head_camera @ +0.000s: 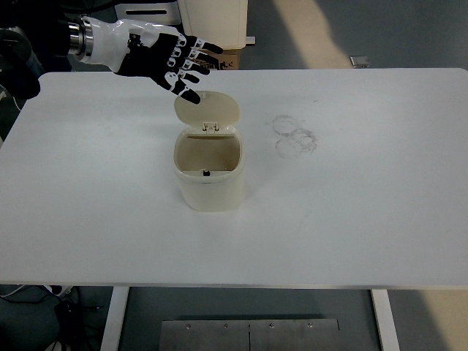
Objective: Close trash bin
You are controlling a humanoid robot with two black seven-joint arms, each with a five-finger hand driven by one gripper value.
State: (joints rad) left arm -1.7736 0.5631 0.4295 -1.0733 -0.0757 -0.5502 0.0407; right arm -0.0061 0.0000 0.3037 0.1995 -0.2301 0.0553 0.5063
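A small cream trash bin (211,179) stands on the white table (351,205), left of centre. Its hinged lid (208,108) stands open, tilted back behind the empty opening. My left hand (170,60) comes in from the upper left, fingers spread and holding nothing. It hovers just behind and above the lid's upper left edge, its fingertips (189,96) close to the lid; I cannot tell whether they touch it. The right arm is out of view.
Faint ring marks (295,136) show on the table right of the bin. A cream box-like object (213,23) and a brown carton (216,58) stand on the floor beyond the far edge.
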